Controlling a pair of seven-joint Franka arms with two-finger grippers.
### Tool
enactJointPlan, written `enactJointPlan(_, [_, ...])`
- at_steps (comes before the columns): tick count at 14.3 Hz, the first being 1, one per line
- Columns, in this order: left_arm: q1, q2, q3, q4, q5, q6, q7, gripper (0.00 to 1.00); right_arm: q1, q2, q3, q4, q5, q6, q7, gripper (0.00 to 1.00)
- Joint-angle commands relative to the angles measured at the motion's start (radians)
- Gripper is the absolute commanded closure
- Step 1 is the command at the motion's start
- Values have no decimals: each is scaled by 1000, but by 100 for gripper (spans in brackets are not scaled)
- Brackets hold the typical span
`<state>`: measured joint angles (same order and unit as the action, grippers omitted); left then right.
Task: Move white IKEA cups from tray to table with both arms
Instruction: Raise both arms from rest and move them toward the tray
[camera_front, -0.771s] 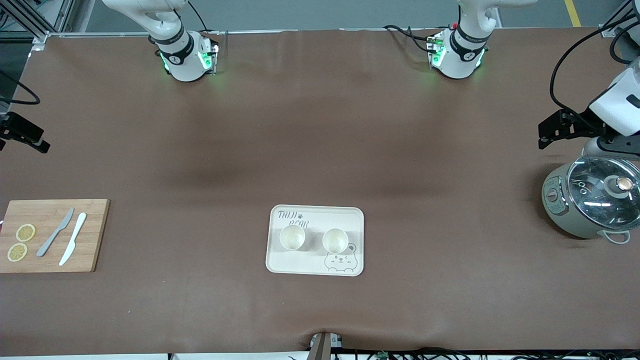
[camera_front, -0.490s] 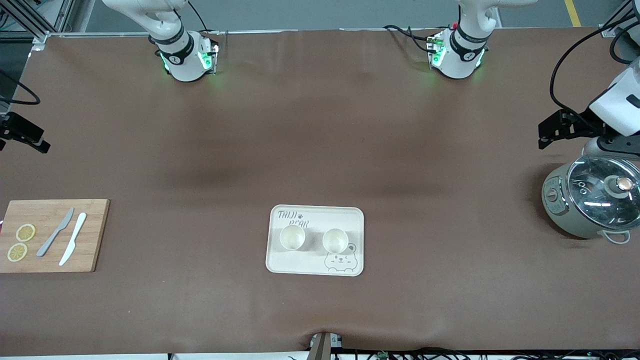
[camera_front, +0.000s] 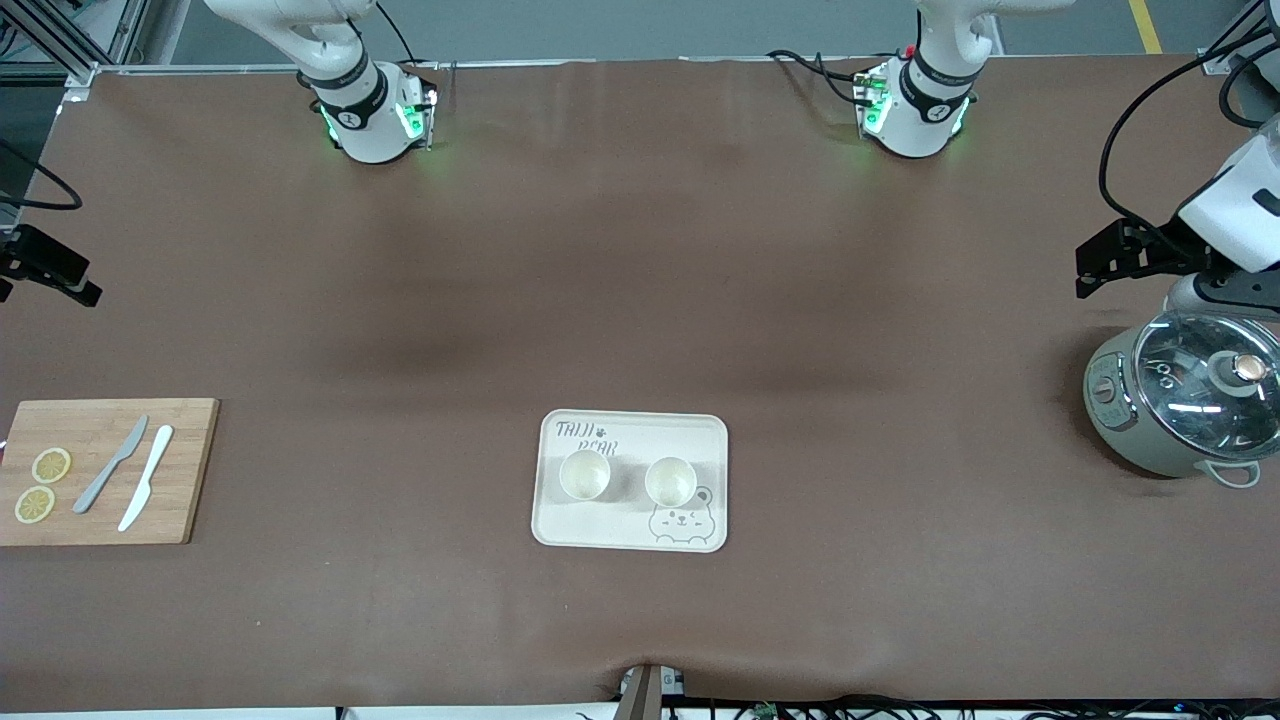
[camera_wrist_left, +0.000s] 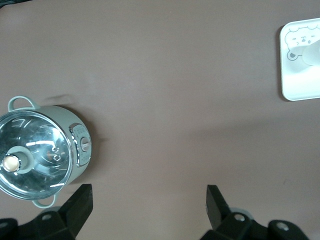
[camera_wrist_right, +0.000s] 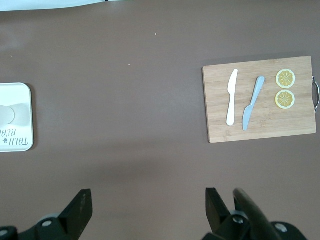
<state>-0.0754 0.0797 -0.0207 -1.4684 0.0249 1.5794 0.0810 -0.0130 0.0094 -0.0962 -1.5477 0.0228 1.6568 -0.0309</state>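
Observation:
Two white cups (camera_front: 585, 474) (camera_front: 670, 481) stand upright side by side on the cream bear-print tray (camera_front: 632, 538), in the part of the table near the front camera. The left wrist view catches one cup (camera_wrist_left: 312, 55) at the picture's edge, and the right wrist view catches the other cup (camera_wrist_right: 8, 114). My left gripper (camera_wrist_left: 149, 205) hangs high over bare tablecloth beside the cooker, open and empty. At the right arm's end my right gripper (camera_wrist_right: 148, 205) hangs high over bare tablecloth, also open and empty. Both are well away from the tray.
A grey-green cooker (camera_front: 1185, 405) with a glass lid stands at the left arm's end. At the right arm's end lies a wooden cutting board (camera_front: 190, 470) with two knives (camera_front: 110, 465) and two lemon slices (camera_front: 50, 465). The arm bases (camera_front: 365, 110) (camera_front: 915, 105) stand along the table's edge.

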Motion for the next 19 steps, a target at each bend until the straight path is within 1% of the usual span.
enactJointPlan(1, [14,5,-7,7,-52,-6,5,0,-12,6,12,12,14,-8,-17,0])
enactJointPlan(5, [3,18,-7,5,-56,22,-10,0,10,6,12,14,14,0,-9,0])
enactJointPlan(7, [-1,54,-7,10,-50,25,-17,0,34,6,12,18,22,3,2,0])
enactJointPlan(10, [-50,101,-8,17,-49,65,-85,0,108,15,12,29,39,6,139,0])
enactJointPlan(11, [-69,133,-8,43,-49,80,-119,0,137,18,12,29,37,8,172,0])
enactJointPlan(14, [-141,297,-1,193,-43,93,-203,0,198,41,12,37,37,23,279,0])
enactJointPlan(15, [-158,334,1,223,-43,102,-230,0,220,44,12,37,39,43,307,0])
enactJointPlan(18, [-207,415,7,240,-43,210,-302,0,280,67,12,35,40,89,400,0])
enactJointPlan(19, [-224,455,5,263,-43,234,-328,0,297,72,12,37,39,101,423,0])
